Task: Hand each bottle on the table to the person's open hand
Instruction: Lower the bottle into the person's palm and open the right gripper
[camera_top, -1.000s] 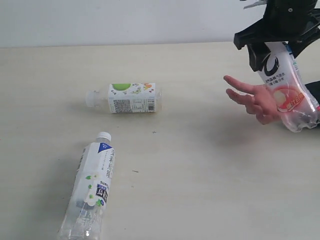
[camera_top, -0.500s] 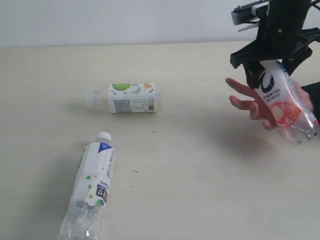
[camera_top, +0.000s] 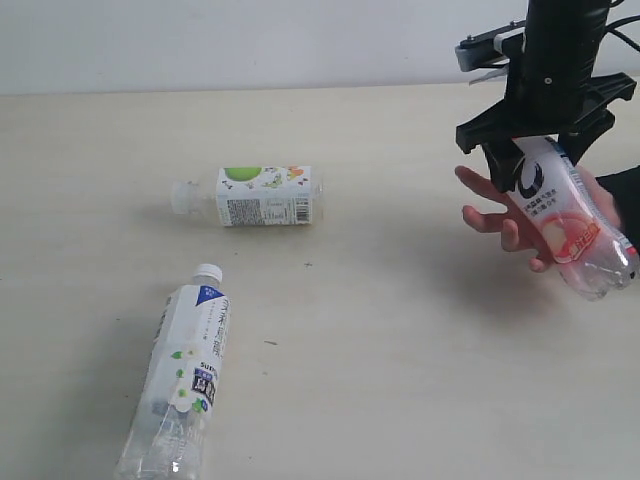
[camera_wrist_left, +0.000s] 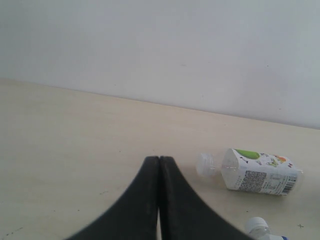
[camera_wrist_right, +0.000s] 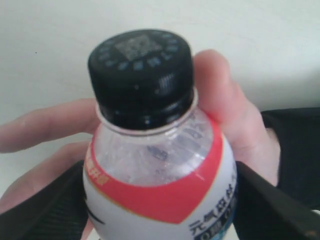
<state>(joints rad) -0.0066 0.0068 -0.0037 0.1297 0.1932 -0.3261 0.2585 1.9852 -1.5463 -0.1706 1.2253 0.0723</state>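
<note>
Above the pale table (camera_top: 380, 330), the right gripper (camera_top: 535, 160) clasps the black-capped bottle (camera_top: 570, 225), tilted across the person's open hand (camera_top: 500, 212). The left gripper (camera_wrist_left: 159, 162) is clenched, empty. 2 bottles lie apart on the table: the green-labelled bottle (camera_top: 262, 195) and the blue-labelled bottle (camera_top: 190, 360).

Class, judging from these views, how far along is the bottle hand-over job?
Done: no finished hand-over shows. In hand: the right gripper grips the black-capped bottle at the person's open hand. Left: the green-label bottle and the blue-and-white bottle lie on the table.
</note>
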